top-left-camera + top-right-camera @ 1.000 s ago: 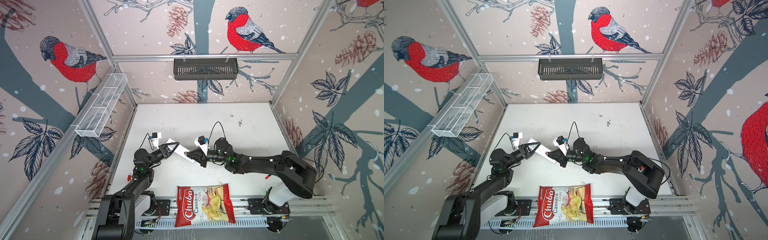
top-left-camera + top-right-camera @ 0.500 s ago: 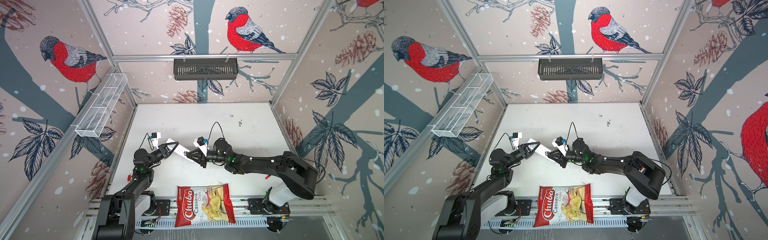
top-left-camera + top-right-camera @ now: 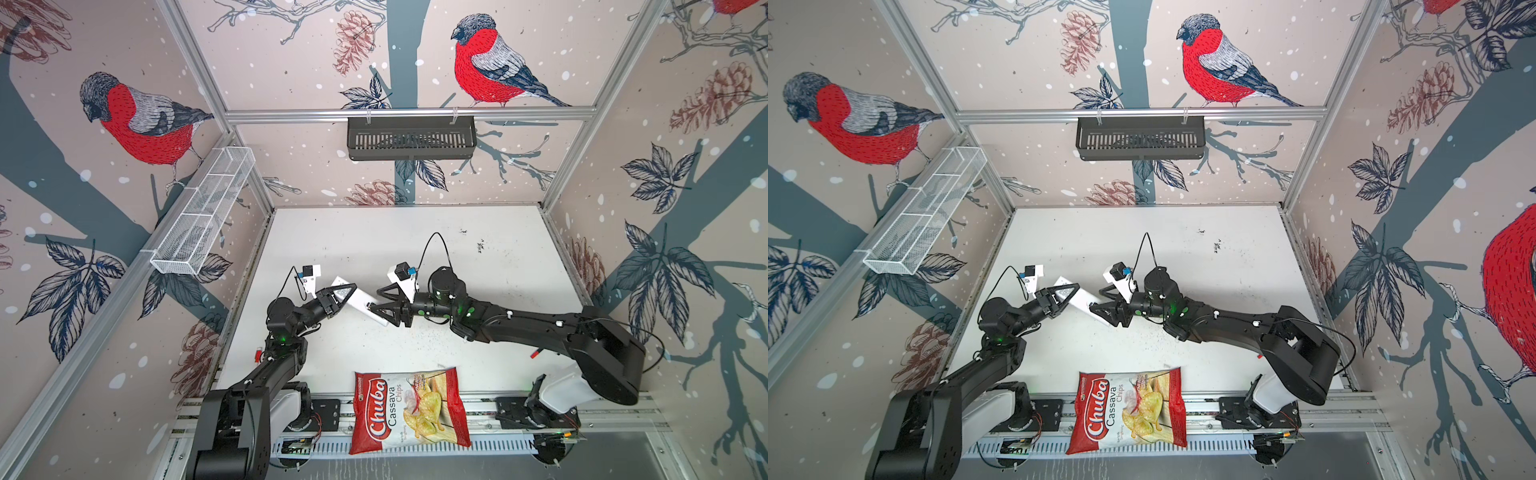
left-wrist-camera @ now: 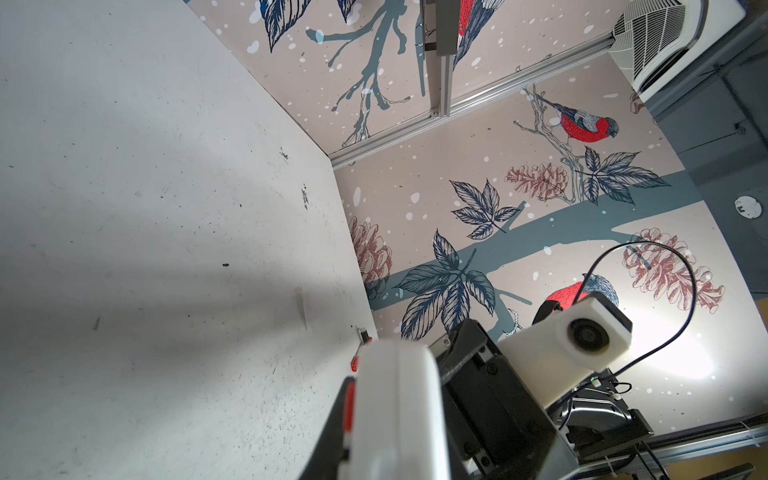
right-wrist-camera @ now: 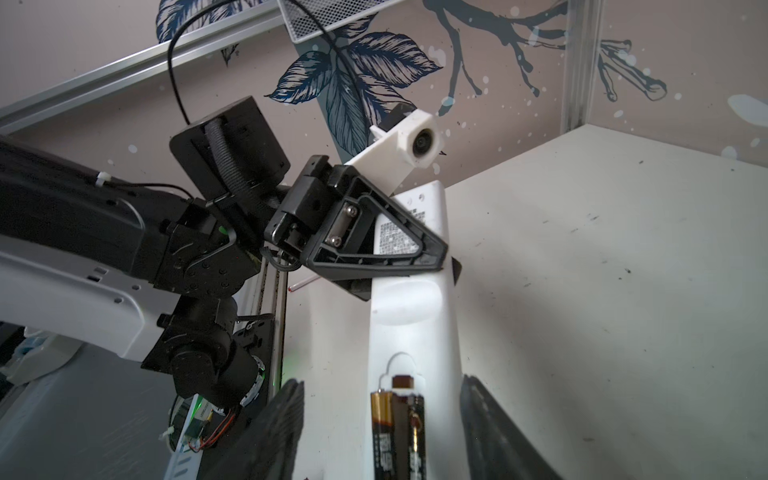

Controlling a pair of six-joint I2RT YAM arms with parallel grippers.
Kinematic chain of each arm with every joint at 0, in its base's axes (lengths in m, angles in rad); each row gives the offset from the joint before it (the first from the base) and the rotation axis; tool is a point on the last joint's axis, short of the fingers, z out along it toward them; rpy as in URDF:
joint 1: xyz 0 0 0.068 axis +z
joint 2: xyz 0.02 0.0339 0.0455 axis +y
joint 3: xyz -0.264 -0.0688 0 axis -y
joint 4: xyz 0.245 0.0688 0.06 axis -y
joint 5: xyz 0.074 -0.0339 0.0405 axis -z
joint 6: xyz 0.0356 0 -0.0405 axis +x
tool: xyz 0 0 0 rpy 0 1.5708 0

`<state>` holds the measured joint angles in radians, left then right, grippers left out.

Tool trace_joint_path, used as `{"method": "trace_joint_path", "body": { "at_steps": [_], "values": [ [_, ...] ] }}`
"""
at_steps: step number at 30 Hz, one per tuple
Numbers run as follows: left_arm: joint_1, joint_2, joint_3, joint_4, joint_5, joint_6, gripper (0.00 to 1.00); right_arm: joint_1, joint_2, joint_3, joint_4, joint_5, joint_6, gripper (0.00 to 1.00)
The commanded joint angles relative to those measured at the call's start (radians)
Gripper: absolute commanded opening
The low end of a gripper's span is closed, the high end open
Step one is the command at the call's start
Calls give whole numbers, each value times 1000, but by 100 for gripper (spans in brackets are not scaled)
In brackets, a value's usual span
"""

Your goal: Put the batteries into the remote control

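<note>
My left gripper is shut on the remote control, a slim white bar held above the table with its plain back showing. In the right wrist view the remote control has an open compartment at its near end. Two dark batteries with gold ends lie in it side by side. My right gripper is open, one finger on each side of that end and apart from it. In both top views the right gripper meets the remote control end-on. The left wrist view shows the remote control, blurred and close.
A red and white chips bag lies at the table's front edge. Small red-tipped bits lie on the table. A black basket hangs on the back wall. A white wire basket hangs on the left wall.
My right gripper's jaws have opened at the remote's end, where they stood shut a second ago. My left arm and the remote stay in place.
</note>
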<state>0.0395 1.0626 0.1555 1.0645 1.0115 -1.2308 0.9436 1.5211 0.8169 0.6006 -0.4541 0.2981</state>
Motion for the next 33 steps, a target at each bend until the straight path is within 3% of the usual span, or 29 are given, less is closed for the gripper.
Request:
{"method": "trace_joint_path", "body": {
  "at_steps": [1,7,8,9,19,33],
  "values": [
    [7,-10,-1,46,-6,7,0,-38,-7,29,-98,84,177,71],
    [16,-29,-1,13,-22,27,0,-74,17,78,-272,93,373,80],
    [16,-31,1,9,-25,31,0,-74,23,78,-271,79,394,84],
    [18,-33,1,1,-28,36,0,-72,30,74,-257,53,415,99],
    [24,-60,2,-42,-38,60,0,-28,72,71,-123,-43,522,99],
    [26,-76,-2,-53,-40,64,0,-11,135,127,-173,-23,499,99]
  ]
}}
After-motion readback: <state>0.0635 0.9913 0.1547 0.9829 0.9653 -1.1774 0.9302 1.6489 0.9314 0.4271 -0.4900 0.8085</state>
